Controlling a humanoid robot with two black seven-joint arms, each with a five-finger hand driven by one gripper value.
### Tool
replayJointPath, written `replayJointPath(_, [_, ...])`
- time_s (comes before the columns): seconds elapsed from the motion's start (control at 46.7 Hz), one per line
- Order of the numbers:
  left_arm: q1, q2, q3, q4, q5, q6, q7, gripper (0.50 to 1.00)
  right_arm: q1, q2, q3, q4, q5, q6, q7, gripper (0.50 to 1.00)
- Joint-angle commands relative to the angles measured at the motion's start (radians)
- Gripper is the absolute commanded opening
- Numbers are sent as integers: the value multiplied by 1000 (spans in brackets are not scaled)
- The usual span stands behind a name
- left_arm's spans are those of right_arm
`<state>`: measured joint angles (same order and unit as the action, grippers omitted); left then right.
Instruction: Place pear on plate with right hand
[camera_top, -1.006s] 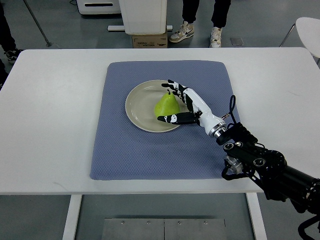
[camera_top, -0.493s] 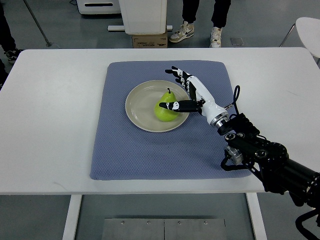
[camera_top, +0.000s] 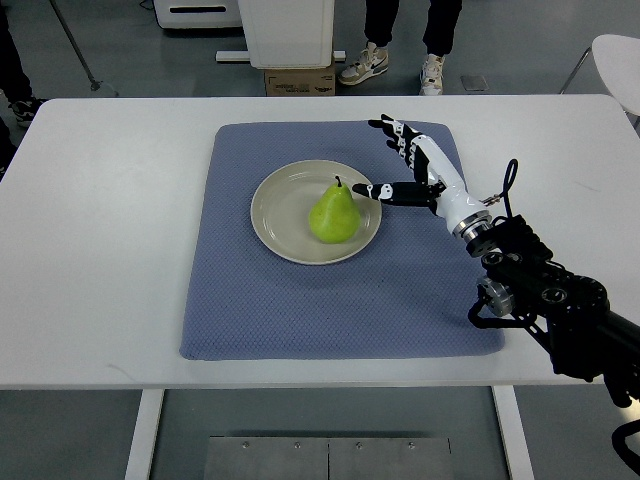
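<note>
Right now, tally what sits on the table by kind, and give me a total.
Pear: 1
Plate: 1
Blue mat: 1
Total: 3

The right hand is off the pear, fingers spread, above the mat.

You see the right arm (camera_top: 560, 310) only partly; the right and bottom edges cut it off. Two people (camera_top: 400, 40) beyond the table (camera_top: 100, 250) show only as legs and shoes. The white cabinet (camera_top: 288, 30) and a chair (camera_top: 615, 60) run out of frame too.
</note>
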<state>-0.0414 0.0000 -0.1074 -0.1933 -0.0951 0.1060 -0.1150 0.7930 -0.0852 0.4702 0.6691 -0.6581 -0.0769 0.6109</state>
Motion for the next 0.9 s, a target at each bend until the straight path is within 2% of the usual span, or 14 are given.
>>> replayJointPath(0.0, [0,0,0,0,0,0,0,1000,-3,-16,18,-2,2,2,0,993])
replayJointPath(0.107, [0,0,0,0,0,0,0,1000,-11,-30,54,-5,46,0,-13,993])
replayJointPath(0.471, [0,0,0,0,0,0,0,1000,-55,-28,283,1,115,-1,-190,995])
replayJointPath(0.771, [0,0,0,0,0,0,0,1000,-100,5,441,21,112,-4,-276,998])
replayJointPath(0.878, [0,0,0,0,0,0,0,1000,-113,22,491,29,113,-11,-276,1000])
